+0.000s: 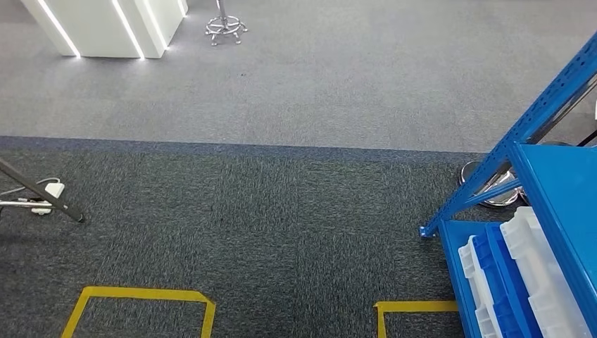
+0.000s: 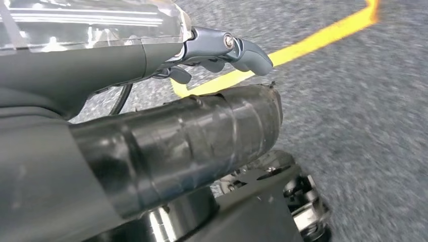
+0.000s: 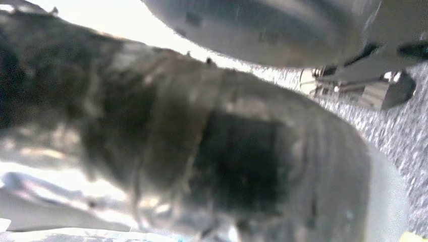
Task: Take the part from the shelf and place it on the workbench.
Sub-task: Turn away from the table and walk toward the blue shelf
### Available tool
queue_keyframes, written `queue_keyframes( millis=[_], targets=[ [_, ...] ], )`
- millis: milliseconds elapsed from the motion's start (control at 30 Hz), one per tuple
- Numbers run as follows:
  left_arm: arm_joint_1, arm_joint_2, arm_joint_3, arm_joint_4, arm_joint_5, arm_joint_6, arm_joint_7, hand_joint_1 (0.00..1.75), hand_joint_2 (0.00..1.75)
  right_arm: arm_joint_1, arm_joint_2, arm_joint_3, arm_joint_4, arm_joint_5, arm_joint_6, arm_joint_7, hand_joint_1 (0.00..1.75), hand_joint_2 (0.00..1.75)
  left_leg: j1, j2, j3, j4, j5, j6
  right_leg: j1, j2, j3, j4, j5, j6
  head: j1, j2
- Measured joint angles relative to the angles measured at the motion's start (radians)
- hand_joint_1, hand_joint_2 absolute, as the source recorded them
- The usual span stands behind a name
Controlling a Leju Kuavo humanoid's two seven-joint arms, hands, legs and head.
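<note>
A: Two yellow tape outlines (image 1: 141, 299) mark the carpet at lower left and lower centre; where is the part?

B: Far right. The blue shelf (image 1: 556, 190) fills the right edge, with white and blue bins (image 1: 521, 274) at lower right. I cannot pick out a part in them.

A: Which arm is nearer?

B: The right, I judge, since the shelf is on that side.

A: And the hands?

B: The left hand (image 2: 222, 50) hangs over the carpet holding nothing, fingers open. The right wrist view is blurred, so I cannot tell about the right.

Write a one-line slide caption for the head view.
Blue metal shelf holding white and blue plastic bins at right, over dark grey carpet marked with yellow tape squares.
</note>
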Motion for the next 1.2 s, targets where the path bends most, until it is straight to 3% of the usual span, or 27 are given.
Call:
queue_keyframes(
  millis=[67,100,133,167,200,267,333,400,433,500,567,633,667,700,767,833,867,933,1000,1067,1100,1133,1167,1200],
  targets=[
    [0.003,0.000,0.000,0.000,0.001,0.000,-0.001,0.00,0.00,-0.002,0.000,0.000,0.000,0.000,0.000,-0.001,0.00,0.00,0.002,-0.040,-0.061,0.132,-0.065,-0.003,0.001,0.023,-0.003,0.001,0.002,-0.006,0.000,0.000],
    [0.005,0.000,0.000,0.000,0.001,0.000,-0.001,0.00,0.00,-0.003,0.000,0.000,0.000,0.000,-0.001,-0.002,0.00,0.00,0.002,-0.045,-0.088,0.187,-0.082,-0.004,0.002,0.036,-0.004,0.002,0.003,-0.007,0.000,0.000],
    [0.006,0.000,0.000,0.000,0.001,0.000,0.000,0.00,0.00,-0.002,0.000,0.000,0.000,0.000,-0.001,-0.002,0.00,0.00,0.002,-0.047,-0.101,0.211,-0.079,-0.004,0.002,0.050,-0.005,0.004,0.003,-0.007,0.000,0.000],
    [0.007,0.000,0.000,0.000,0.001,0.000,0.002,0.00,0.00,-0.002,0.000,0.000,0.000,-0.001,-0.002,-0.003,0.00,0.00,0.003,-0.049,-0.097,0.196,-0.056,-0.002,0.002,0.064,-0.005,0.006,0.002,-0.007,0.000,0.000],
    [0.008,0.000,0.000,0.000,0.001,0.000,0.003,0.00,0.00,-0.001,0.000,0.000,0.000,-0.001,-0.002,-0.003,0.00,0.00,0.003,-0.056,-0.076,0.145,-0.018,0.000,0.002,0.078,-0.004,0.008,0.002,-0.006,0.000,0.000],
    [0.009,0.001,0.001,0.000,0.001,0.000,0.006,0.00,0.00,-0.002,0.000,0.000,0.000,-0.001,-0.002,-0.002,0.00,0.00,0.005,-0.096,-0.022,0.012,0.046,0.006,0.002,0.104,-0.007,0.016,-0.001,0.000,0.000,0.000],
    [0.009,0.001,0.001,0.000,0.001,0.000,0.006,0.00,0.00,-0.002,0.000,0.000,0.000,-0.001,-0.003,-0.002,0.00,0.00,0.004,-0.124,0.003,-0.052,0.063,0.011,0.002,0.125,-0.013,0.020,0.000,0.010,0.000,0.000],
    [0.005,0.000,0.001,0.000,0.002,-0.001,0.006,0.00,0.00,0.002,0.000,0.000,0.000,-0.001,-0.003,-0.001,0.00,0.00,0.002,-0.108,0.005,-0.057,0.067,0.021,0.000,0.142,-0.019,0.018,0.004,0.024,0.000,0.000],
    [0.004,0.000,0.001,0.000,0.003,-0.002,0.006,0.00,0.00,0.004,0.000,0.000,0.000,-0.001,-0.004,-0.001,0.00,0.00,0.003,-0.097,0.007,-0.062,0.071,0.029,-0.001,0.133,-0.022,0.022,0.000,0.030,0.000,0.000],
    [0.005,0.000,0.001,0.000,0.003,-0.002,0.006,0.00,0.00,0.005,-0.001,0.000,0.000,-0.001,-0.004,-0.001,0.00,0.00,0.005,-0.072,0.008,-0.072,0.078,0.045,0.000,0.084,-0.047,0.074,-0.036,0.037,0.002,0.000],
    [0.008,0.000,0.002,0.000,0.004,-0.002,0.006,0.00,0.00,0.003,-0.001,0.000,0.000,0.000,-0.004,-0.001,0.00,0.00,0.002,-0.046,0.007,-0.074,0.079,0.050,0.000,0.038,-0.104,0.194,-0.100,0.043,0.003,0.000],
    [0.011,0.001,0.002,0.000,0.004,-0.002,0.006,0.00,0.00,0.003,-0.001,0.000,0.000,0.000,-0.004,-0.001,0.00,0.00,0.000,-0.016,0.006,-0.073,0.077,0.052,-0.003,0.026,-0.144,0.281,-0.125,0.048,0.003,0.000],
    [0.011,0.001,0.002,0.000,0.004,-0.002,0.006,0.00,0.00,0.004,-0.001,0.000,0.000,0.000,-0.004,-0.001,0.00,0.00,-0.001,-0.003,0.007,-0.072,0.075,0.051,-0.003,0.022,-0.140,0.274,-0.111,0.049,0.003,0.000],
    [0.010,0.001,0.002,0.000,0.004,-0.002,0.006,0.00,0.00,0.005,-0.002,0.000,0.000,0.000,-0.004,-0.001,0.00,0.00,-0.001,0.009,0.008,-0.072,0.073,0.050,-0.003,0.015,-0.115,0.229,-0.081,0.048,0.003,0.000],
    [0.009,0.001,0.002,0.000,0.004,-0.002,0.005,0.00,0.00,0.005,-0.004,-0.001,0.000,0.001,-0.004,-0.001,0.00,0.00,-0.003,0.029,0.014,-0.071,0.068,0.044,0.004,-0.030,-0.041,0.093,-0.022,0.038,0.003,0.000],
    [0.008,0.001,0.002,0.000,0.005,-0.002,0.005,0.00,0.00,0.004,-0.005,-0.001,0.000,0.001,-0.004,-0.001,0.00,0.00,-0.007,0.046,0.020,-0.070,0.062,0.034,0.015,-0.063,-0.003,0.016,-0.002,0.025,0.002,0.000],
    [0.007,0.001,0.002,0.000,0.005,-0.002,0.005,0.00,0.00,0.004,-0.005,-0.001,0.000,0.001,-0.004,0.000,0.00,0.00,-0.008,0.056,0.023,-0.071,0.061,0.029,0.018,-0.061,-0.004,0.011,-0.005,0.020,0.002,0.000],
    [0.004,0.001,0.003,0.000,0.005,-0.002,0.005,0.00,0.00,0.005,-0.005,-0.001,0.000,0.001,-0.005,0.003,0.00,0.00,-0.008,0.065,0.030,-0.071,0.056,0.018,0.014,-0.037,-0.004,0.004,0.000,0.011,0.002,0.000],
    [0.003,0.001,0.003,0.000,0.005,-0.002,0.005,0.00,0.00,0.005,-0.005,-0.002,0.000,0.001,-0.006,0.005,0.00,0.00,-0.005,0.024,0.017,-0.029,0.021,0.007,0.006,-0.014,0.000,-0.005,0.008,-0.001,0.001,0.000],
    [0.007,0.001,0.004,0.000,0.006,-0.002,0.006,0.00,0.00,0.002,-0.005,-0.002,0.000,0.001,-0.006,0.006,0.00,0.00,-0.001,-0.029,-0.035,0.086,-0.044,0.002,0.003,0.010,-0.001,-0.007,0.012,-0.009,0.001,0.000],
    [0.009,0.001,0.005,0.000,0.006,-0.002,0.006,0.00,0.00,0.002,-0.005,-0.002,0.000,0.001,-0.006,0.006,0.00,0.00,0.001,-0.040,-0.064,0.147,-0.069,0.000,0.003,0.024,-0.002,-0.007,0.012,-0.011,0.000,0.000],
    [0.011,0.001,0.005,0.000,0.007,-0.002,0.006,0.00,0.00,0.002,-0.005,-0.002,0.000,0.001,-0.005,0.006,0.00,0.00,0.002,-0.044,-0.082,0.185,-0.077,-0.002,0.004,0.038,-0.002,-0.007,0.012,-0.011,0.000,0.000],
    [0.013,0.002,0.006,0.000,0.008,-0.002,0.006,0.00,0.00,0.003,-0.005,-0.002,0.000,0.001,-0.005,0.006,0.00,0.00,0.004,-0.046,-0.086,0.189,-0.064,-0.003,0.003,0.053,-0.002,-0.006,0.012,-0.011,0.000,0.000],
    [0.014,0.002,0.007,0.000,0.009,-0.001,0.006,0.00,0.00,0.004,-0.005,-0.002,0.000,0.001,-0.004,0.006,0.00,0.00,0.005,-0.049,-0.073,0.156,-0.033,-0.003,0.003,0.068,-0.001,-0.003,0.012,-0.010,0.000,0.000]
  ],
)
